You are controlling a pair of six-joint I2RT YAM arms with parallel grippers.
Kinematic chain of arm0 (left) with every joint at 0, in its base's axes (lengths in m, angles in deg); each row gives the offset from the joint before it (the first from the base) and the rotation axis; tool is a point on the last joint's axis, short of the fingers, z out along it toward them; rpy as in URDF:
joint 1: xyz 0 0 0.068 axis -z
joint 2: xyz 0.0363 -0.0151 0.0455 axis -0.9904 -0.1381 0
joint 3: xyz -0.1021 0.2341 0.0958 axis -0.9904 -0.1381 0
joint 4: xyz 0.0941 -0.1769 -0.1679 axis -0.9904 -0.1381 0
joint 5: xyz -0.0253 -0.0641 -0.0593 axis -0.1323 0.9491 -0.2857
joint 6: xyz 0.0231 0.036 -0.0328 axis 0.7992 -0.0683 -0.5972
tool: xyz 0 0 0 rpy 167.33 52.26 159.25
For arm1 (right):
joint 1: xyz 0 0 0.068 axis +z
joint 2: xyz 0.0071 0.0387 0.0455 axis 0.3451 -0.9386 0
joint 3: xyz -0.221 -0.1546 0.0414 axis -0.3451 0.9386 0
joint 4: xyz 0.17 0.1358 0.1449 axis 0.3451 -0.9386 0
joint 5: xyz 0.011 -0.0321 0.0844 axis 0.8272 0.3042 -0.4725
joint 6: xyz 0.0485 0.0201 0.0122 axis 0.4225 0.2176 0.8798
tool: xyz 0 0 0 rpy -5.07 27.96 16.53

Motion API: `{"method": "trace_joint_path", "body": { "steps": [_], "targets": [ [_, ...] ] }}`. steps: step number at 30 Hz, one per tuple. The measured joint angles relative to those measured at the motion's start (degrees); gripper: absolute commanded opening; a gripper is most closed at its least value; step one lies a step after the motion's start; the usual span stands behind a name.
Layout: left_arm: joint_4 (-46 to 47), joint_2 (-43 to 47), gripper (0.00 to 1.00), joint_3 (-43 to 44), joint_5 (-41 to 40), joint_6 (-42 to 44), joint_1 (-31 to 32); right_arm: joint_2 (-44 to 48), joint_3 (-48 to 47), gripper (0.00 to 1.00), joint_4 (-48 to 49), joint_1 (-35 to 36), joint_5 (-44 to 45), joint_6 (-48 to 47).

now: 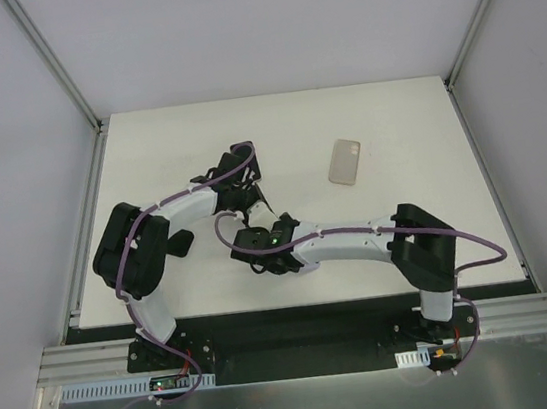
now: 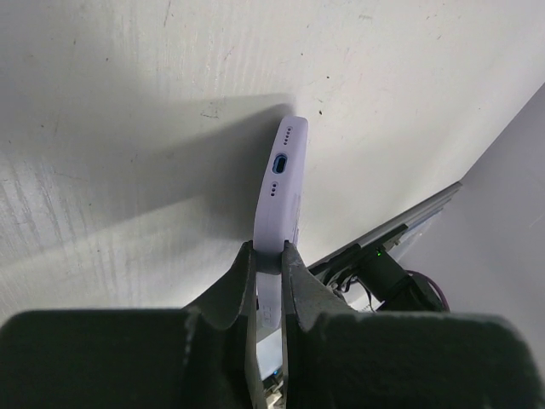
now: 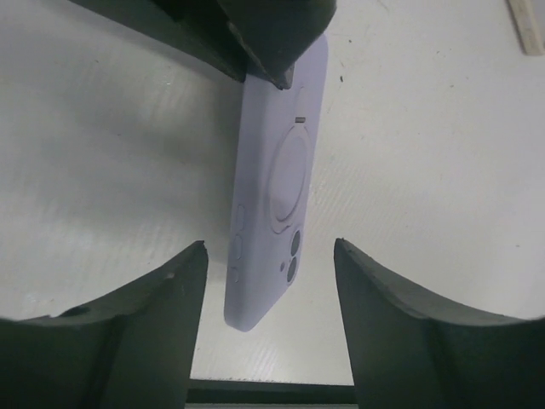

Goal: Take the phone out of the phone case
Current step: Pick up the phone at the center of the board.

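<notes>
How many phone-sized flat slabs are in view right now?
2. A lavender silicone-cased phone is pinched in the left fingers; a pale beige rounded slab lies flat on the white table, apart from it. More could be hidden from view.

White table (image 1: pixel 175 147), pale translucent rounded-corner slab (image 1: pixel 347 162) flat toward its far right, grey walls (image 1: pixel 4 149), aluminium rail (image 1: pixel 83 366) at near edge
</notes>
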Motion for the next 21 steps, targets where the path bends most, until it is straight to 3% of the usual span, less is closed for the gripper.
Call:
{"method": "trace_joint_path", "body": {
  "steps": [2,13,21],
  "targets": [
    [-0.3,0.1,0.00,0.0,0.0,0.0,0.0,-1.6,-0.3,0.55,-1.5,0.5,2.1,0.3],
    [-0.9,0.2,0.00,0.0,-0.1,-1.2,0.0,-6.0,-0.7,0.49,-4.0,1.8,8.5,3.3],
    [-1.0,1.1,0.00,0.0,-0.3,-1.4,-0.1,-6.0,0.5,0.24,-1.9,2.1,9.1,3.3]
  ]
}}
